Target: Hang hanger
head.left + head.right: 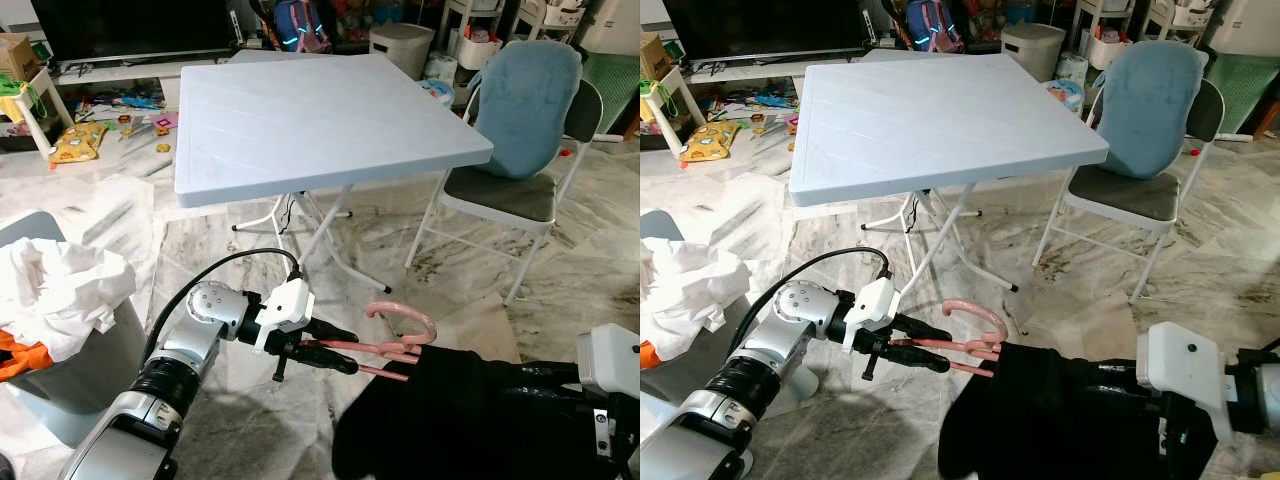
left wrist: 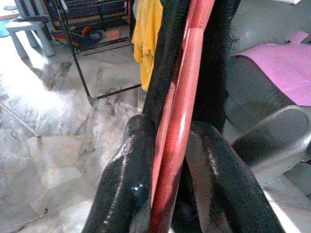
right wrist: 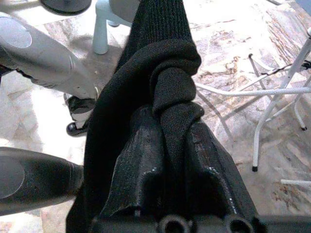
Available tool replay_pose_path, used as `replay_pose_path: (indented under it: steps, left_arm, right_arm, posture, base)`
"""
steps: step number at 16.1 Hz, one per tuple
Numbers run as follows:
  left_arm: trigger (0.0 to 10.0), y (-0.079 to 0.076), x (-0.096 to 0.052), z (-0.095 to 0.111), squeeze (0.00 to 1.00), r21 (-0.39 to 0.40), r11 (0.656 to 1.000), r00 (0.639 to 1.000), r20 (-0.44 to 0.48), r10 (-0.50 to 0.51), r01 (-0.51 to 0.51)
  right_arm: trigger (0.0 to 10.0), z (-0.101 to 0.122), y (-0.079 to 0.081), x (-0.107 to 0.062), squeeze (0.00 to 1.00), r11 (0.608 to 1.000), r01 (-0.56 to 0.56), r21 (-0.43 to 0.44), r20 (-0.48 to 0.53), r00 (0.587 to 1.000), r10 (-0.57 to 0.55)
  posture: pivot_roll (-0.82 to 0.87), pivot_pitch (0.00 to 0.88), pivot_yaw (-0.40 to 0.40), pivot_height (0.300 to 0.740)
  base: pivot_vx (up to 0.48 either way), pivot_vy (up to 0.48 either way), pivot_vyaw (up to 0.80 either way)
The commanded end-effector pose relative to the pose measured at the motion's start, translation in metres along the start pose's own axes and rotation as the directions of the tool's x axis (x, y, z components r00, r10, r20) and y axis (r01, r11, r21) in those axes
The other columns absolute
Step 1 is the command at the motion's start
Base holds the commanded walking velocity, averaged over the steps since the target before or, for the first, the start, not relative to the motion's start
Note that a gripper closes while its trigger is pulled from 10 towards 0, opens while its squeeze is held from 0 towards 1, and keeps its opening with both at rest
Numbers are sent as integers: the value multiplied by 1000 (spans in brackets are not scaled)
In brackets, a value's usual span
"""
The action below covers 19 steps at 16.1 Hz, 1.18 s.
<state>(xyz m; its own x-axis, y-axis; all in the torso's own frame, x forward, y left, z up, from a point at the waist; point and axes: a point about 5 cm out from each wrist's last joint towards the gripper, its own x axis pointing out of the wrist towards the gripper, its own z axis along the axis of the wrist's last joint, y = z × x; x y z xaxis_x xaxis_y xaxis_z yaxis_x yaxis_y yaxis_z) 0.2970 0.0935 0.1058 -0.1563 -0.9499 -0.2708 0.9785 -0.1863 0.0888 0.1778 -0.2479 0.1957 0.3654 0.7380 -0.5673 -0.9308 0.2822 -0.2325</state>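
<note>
Gripping: left gripper clamped on pink hanger, right gripper pinching black garment, steadying both, seemingly for hanging

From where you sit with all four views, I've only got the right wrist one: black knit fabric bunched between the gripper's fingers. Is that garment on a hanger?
Observer: Yes. The head views show a pink hanger, its hook curving up above the black garment.
Reviewer: Who holds the hanger?
Observer: The left gripper; its wrist view shows the fingers closed on the pink bar.
Reviewer: Anywhere to hang it nearby?
Observer: The left wrist view shows a black metal rack with a yellow garment hanging beside it.
Reviewer: What's straight ahead?
Observer: A pale blue folding table, and a chair to its right.
</note>
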Motion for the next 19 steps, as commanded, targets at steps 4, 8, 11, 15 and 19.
replay_pose_path:
  steps: [4,8,11,15,19]
  left_arm:
    - [0,4,3,5,0,8,1000,1000,-15,-24,24]
    - [0,4,1,3,0,-6,999,999,-22,-33,33]
    - [0,7,2,4,0,-42,999,1000,15,14,-13]
    - [0,10,-2,1,0,-97,988,990,59,130,-124]
    - [0,11,-4,-3,0,-125,966,969,78,236,-226]
  right_arm:
    - [10000,6,-2,0,0,999,-5,-36,8,1000,5]
    - [10000,7,-3,2,0,999,4,-42,16,1000,-4]
    - [10000,3,-7,7,0,999,39,-22,10,999,-39]
    - [10000,-5,-16,15,1000,996,81,46,-16,997,-81]
    - [10000,-6,-26,23,1000,992,118,43,-20,993,-118]
  posture:
    - [-67,0,-25,740]
    - [-65,0,-26,740]
    - [-64,0,-30,740]
    - [-49,0,-38,740]
    - [-38,0,-49,740]
  base:
    - [0,0,0]
    - [0,0,0]
    - [0,0,0]
    - [0,0,0]
    - [0,0,0]
